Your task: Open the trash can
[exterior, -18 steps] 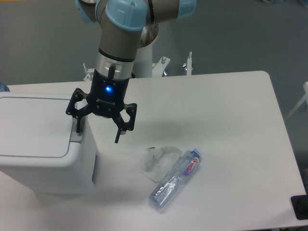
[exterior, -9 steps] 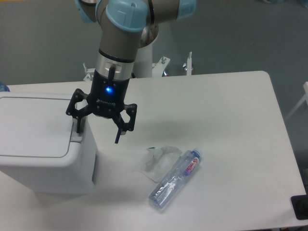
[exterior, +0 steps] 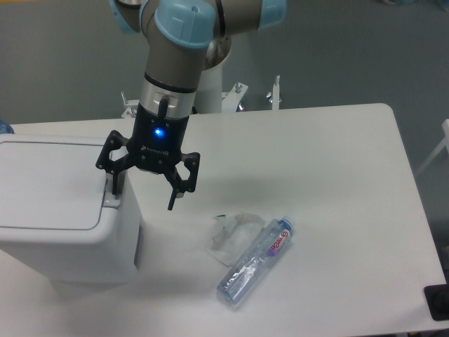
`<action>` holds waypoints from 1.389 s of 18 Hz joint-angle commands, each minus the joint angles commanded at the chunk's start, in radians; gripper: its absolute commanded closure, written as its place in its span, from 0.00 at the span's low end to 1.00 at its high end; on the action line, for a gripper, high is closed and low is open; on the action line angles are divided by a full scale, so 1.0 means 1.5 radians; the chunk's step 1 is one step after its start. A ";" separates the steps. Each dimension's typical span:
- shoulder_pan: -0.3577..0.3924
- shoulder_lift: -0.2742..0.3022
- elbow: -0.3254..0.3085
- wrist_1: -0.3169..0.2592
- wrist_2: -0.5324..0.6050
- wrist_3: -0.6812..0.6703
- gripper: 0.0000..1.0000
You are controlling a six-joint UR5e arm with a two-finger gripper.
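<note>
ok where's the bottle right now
The bottle lies on its side on the table, lower centre of the camera view, right of the trash can and against a crumpled clear wrapper, below the open gripper.

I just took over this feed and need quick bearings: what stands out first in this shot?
The gripper dominates left of centre, open, with a blue light glowing on its body, one finger down at the right edge of the trash can's lid, the other hanging past the bin's side. The trash can fills the left of the table, lid down. A clear plastic bottle lies on its side near the front, beside a crumpled clear wrapper.
</note>
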 joint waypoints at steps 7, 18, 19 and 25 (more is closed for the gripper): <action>0.000 -0.001 0.001 -0.001 0.001 0.000 0.00; 0.006 0.003 0.032 0.000 0.008 -0.001 0.00; 0.011 0.001 0.042 0.004 0.010 0.000 0.00; 0.056 -0.044 0.091 0.029 0.027 0.034 0.00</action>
